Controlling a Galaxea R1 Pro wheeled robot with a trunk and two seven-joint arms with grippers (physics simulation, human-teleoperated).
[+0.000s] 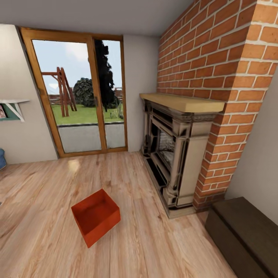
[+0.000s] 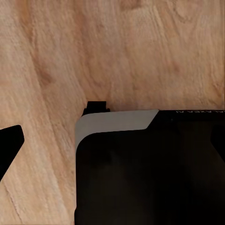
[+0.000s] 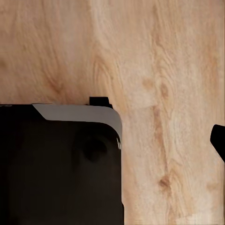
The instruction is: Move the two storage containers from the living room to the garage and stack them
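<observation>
One orange-red storage container (image 1: 95,216) sits open-top and empty on the light wood plank floor of the living room, left of the brick fireplace (image 1: 173,154). My left gripper (image 2: 112,136) hangs over the plank floor beside my own dark base; one dark finger (image 2: 10,140) shows at the frame's edge, far from the middle, so the jaws stand apart. In the right wrist view my right gripper (image 3: 112,136) is the same, with one finger (image 3: 218,139) at the opposite edge. Nothing is held.
Wood-framed glass doors (image 1: 81,96) stand in the far wall. A dark low bench (image 1: 247,235) lies at the near right below the brick wall. My black, grey-edged base (image 2: 150,173) shows beneath both wrists. Open plank floor surrounds the container.
</observation>
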